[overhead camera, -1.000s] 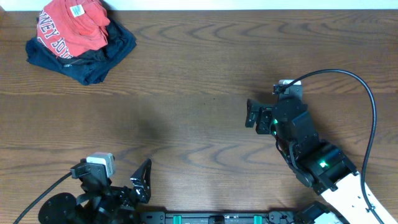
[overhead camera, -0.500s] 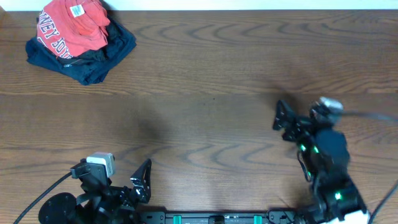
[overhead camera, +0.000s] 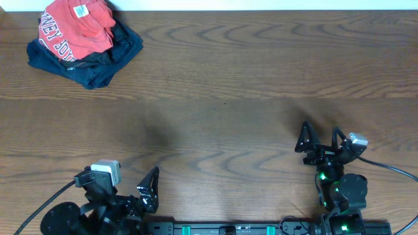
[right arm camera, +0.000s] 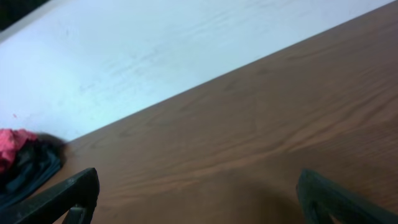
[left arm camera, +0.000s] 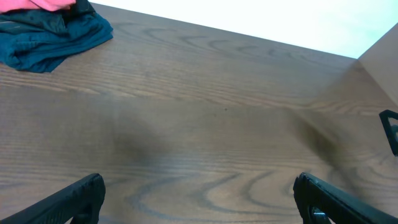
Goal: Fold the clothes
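Overhead view: the clothes (overhead camera: 75, 29), a red T-shirt, lie crumpled in the upper left corner of the frame, on top of a dark garment (overhead camera: 98, 65). My left gripper (overhead camera: 116, 180) is at the bottom left, my right gripper (overhead camera: 321, 138) at the bottom right. Both are wide open, empty and well apart from the shirt. I judge the left one is nearer.

Left wrist view: the T-shirt (left arm camera: 37, 5) shows only at the upper left edge, across bare tabletop (left arm camera: 205, 124).

Right wrist view: the T-shirt (right arm camera: 11, 146) is a small red patch at the far left.
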{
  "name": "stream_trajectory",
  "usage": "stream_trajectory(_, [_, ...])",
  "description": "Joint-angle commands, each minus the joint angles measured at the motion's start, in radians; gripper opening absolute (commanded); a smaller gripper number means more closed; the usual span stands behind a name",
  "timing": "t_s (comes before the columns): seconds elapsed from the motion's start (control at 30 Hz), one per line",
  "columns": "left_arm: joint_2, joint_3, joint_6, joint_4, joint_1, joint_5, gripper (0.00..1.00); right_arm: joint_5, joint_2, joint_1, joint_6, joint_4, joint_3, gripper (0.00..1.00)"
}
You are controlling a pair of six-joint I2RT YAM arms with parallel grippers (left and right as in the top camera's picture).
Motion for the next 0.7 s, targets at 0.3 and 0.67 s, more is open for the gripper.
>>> stream_trajectory(0.3, [-0.002, 0.0, 0.009, 0.003, 0.002, 0.017, 0.98, -0.101, -0.089, -0.066, -0.36, -0.05, -0.019, 0.99])
stream_trajectory(0.67, [-0.002, 0.0, 0.009, 0.003, 0.002, 0.017, 0.98, -0.1, -0.216, -0.106, -0.557, -0.192, -0.019, 0.99])
